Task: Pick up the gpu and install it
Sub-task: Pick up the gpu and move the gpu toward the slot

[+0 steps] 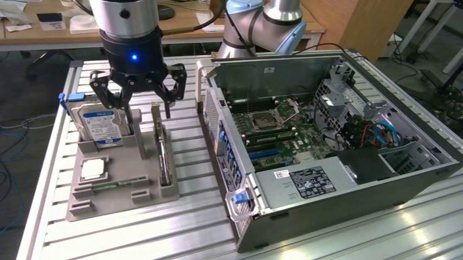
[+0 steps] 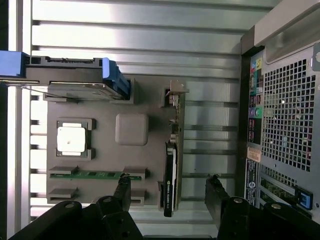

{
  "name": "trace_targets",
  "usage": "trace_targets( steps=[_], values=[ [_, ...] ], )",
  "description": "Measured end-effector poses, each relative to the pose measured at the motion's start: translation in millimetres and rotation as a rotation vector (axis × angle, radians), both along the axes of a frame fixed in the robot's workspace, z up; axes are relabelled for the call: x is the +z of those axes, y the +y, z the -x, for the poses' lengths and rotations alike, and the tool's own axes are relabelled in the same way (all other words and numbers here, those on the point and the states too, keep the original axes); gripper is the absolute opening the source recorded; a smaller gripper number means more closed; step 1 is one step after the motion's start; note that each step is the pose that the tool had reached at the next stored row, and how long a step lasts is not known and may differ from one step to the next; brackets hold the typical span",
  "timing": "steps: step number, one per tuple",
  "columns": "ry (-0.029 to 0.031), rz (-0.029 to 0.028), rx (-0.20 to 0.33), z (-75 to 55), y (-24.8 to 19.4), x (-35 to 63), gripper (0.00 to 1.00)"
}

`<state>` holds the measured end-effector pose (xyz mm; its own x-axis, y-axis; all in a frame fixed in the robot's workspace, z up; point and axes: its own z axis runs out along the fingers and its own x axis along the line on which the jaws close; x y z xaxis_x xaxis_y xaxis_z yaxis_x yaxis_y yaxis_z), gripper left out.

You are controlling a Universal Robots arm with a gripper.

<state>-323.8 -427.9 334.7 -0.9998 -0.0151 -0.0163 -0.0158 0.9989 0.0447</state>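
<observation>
Exterior view: in the upper left of the frame the arm points straight down, its gripper (image 1: pixel 148 116) spread wide and holding nothing. The gpu (image 1: pixel 162 151) stands on edge in the grey holder (image 1: pixel 123 187), just right of the hard drive (image 1: pixel 101 125) and left of the open computer case (image 1: pixel 326 141). The frame's top edge cuts off the arm, and the card's faces are hard to make out edge-on. In the wrist view the fingertips (image 2: pixel 123 184) flank the card without touching it
</observation>
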Motion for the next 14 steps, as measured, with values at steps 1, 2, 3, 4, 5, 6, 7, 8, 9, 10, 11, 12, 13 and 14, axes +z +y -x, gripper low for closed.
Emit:
trace_targets(
  steps=[1, 2, 3, 4, 5, 6, 7, 8, 9, 10, 11, 12, 13, 14],
  values=[
    [0.0000, 0.0001, 0.000, 0.0, 0.0, -0.6, 0.71],
    [0.0000, 0.0000, 0.000, 0.0, 0.0, -1.2, 0.71],
    [-0.0001, 0.0000, 0.000, 0.0, 0.0, -1.9, 0.71],
    [0.0000, 0.0000, 0.000, 0.0, 0.0, -2.4, 0.71],
    [0.0000, 0.0000, 0.000, 0.0, 0.0, -3.0, 0.71],
    [0.0000, 0.0000, 0.000, 0.0, -0.1, -3.6, 0.71],
    [-0.0001, -0.0001, 0.000, 0.0, -0.1, -4.2, 0.71],
    [0.0000, 0.0000, 0.000, 0.0, -0.1, -4.8, 0.71],
    [0.0000, 0.0001, 0.000, 0.0, -0.1, -5.3, 0.71],
    [0.0000, 0.0000, 0.000, 0.0, -0.1, -5.9, 0.71],
    [0.0000, -0.0001, 0.000, 0.0, -0.1, -6.6, 0.71],
    [0.0000, 0.0000, 0.000, 0.0, -0.1, -7.2, 0.71],
    [0.0000, 0.0000, 0.000, 0.0, -0.1, -7.8, 0.71],
    [0.0000, 0.0000, 0.000, 0.0, -0.1, -8.4, 0.71]
  ],
)
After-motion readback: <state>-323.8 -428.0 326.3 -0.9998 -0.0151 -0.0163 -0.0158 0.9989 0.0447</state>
